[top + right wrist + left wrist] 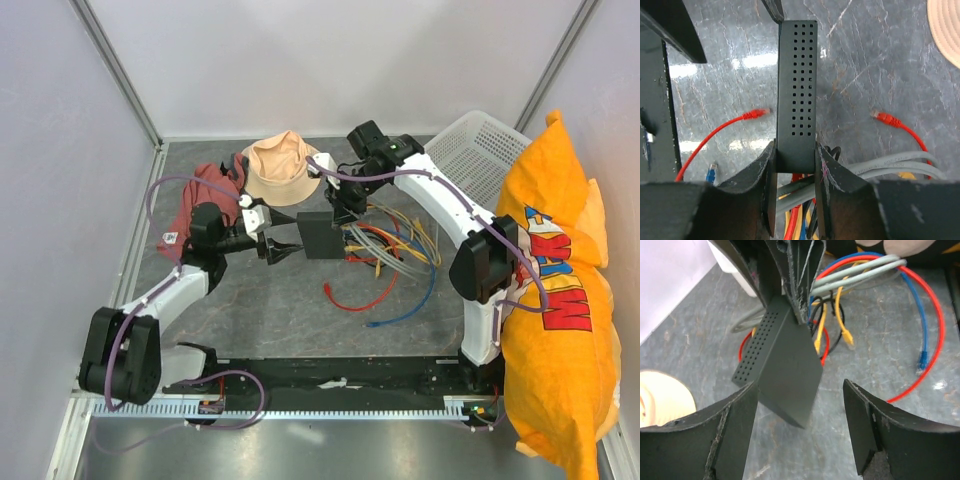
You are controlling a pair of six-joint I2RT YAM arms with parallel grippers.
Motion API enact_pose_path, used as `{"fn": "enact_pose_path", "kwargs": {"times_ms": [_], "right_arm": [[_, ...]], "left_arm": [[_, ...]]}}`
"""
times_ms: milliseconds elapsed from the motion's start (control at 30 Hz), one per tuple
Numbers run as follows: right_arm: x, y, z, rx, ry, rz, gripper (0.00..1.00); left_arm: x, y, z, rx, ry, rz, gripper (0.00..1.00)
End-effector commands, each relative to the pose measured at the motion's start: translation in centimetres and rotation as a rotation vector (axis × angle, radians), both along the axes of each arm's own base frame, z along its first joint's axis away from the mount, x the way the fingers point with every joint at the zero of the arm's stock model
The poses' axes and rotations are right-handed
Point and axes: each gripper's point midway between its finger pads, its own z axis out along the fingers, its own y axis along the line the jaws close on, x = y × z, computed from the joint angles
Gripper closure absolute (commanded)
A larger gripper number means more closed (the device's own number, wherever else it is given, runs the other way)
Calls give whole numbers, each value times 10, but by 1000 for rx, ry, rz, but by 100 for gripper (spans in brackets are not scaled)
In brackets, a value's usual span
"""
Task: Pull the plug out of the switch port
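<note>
Grey tabletop (300,320), centre, nearer the far edge: your right pincer (795,150) clamps the switch (797,75) at its cabled end. Long axis runs toward the left edge, where your left pincer (800,387) stands wide, nearer the free end.

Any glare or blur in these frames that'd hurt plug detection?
Top external: even light, no harsh glare, sharp. Left wrist: hat blown out to near white, small glint on the table; switch crisp. Right wrist: bright reflections streak the table left of the switch; loose red plug slightly soft.
</note>
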Motion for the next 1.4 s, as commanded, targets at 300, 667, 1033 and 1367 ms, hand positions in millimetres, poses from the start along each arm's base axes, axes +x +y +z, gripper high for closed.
{"fn": "enact_pose_path", "kwargs": {"times_ms": [300, 667, 1033, 1367], "right_arm": [[-16, 9, 48, 128, -23, 75, 92], [-25, 9, 54, 132, -3, 91, 91], [-10, 20, 34, 119, 31, 76, 73], [34, 38, 145, 343, -186, -146, 2]], "left_arm": [[33, -10, 18, -75, -89, 41, 27], [43, -30, 12, -87, 70, -68, 45], [14, -44, -5, -68, 529, -244, 98], [27, -25, 13, -109, 954, -108, 98]]}}
